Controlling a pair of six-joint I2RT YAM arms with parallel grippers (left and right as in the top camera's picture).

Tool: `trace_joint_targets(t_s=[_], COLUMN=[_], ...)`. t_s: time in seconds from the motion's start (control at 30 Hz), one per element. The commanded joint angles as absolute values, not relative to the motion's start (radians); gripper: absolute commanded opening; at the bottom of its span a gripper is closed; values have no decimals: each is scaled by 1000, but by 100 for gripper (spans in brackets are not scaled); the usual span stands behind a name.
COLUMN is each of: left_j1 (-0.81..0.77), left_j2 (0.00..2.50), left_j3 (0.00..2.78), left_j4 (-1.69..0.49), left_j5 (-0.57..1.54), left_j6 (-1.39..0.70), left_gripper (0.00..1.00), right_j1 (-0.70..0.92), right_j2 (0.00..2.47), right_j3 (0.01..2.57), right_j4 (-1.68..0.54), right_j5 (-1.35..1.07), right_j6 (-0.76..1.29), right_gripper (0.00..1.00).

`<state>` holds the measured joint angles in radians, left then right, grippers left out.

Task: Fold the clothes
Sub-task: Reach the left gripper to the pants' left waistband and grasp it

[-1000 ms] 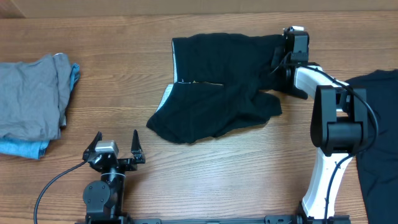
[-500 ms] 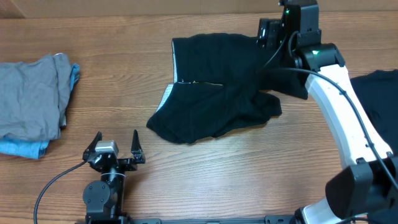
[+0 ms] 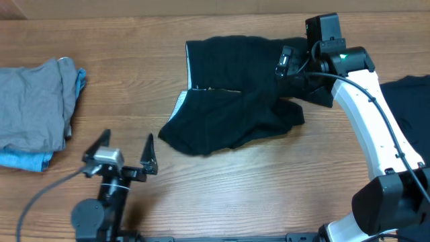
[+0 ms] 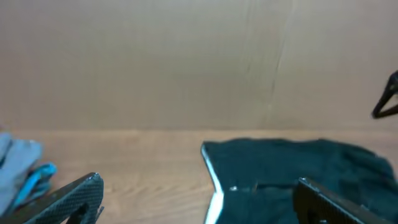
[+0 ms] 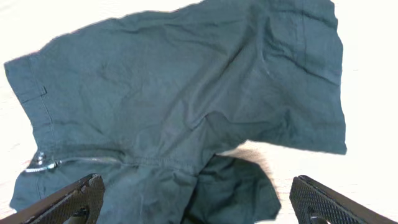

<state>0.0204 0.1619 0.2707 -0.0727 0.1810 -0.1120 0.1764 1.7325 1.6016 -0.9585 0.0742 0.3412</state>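
Wooden table (image 3: 222,195), seen from above. A crumpled black garment (image 3: 228,101) lies under the right hand (image 3: 289,67), spreading to its left. A second black garment (image 3: 410,128) lies to that hand's right. A grey garment (image 3: 33,107) resting on a light-blue garment (image 3: 23,160) lies well left of the left hand (image 3: 126,144).

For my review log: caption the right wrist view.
Open right gripper hovers over the crumpled black garment, holding nothing.

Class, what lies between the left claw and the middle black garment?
Only bare wooden table lies between left claw and black garment, seen in the overhead view.
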Motion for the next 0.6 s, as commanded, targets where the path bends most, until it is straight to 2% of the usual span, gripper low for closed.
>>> trace_joint_targets(t_s=[0.0,0.07,0.17,0.27,0.4,0.57], left_j1=[25,23,-22,-41,-41,-42], left_j2=[509,743,1226,1507,1799,2005], left_j3=[615,822,1272,1493,1556,1556], left_j4=[-204,-336,-634,-680,-560,-596], left_j5=[235,304,332,431,633,754], left_j6=[-126,-100,-59,-60,-59,13], left_gripper=[100,100,100,100,100,100], right_j1=[175,175,175,175,175,175], right_j2=[1730,1730,1730,1730,1730,1730], right_j3=[1604,1604,1604,1604,1604,1604], right_j4=[-953,-953,-953,-953,-953,-953], right_j5=[69,69,69,69,69,69], right_j6=[352,352,352,352,352,352], right_gripper=[100,100,100,100,100,100])
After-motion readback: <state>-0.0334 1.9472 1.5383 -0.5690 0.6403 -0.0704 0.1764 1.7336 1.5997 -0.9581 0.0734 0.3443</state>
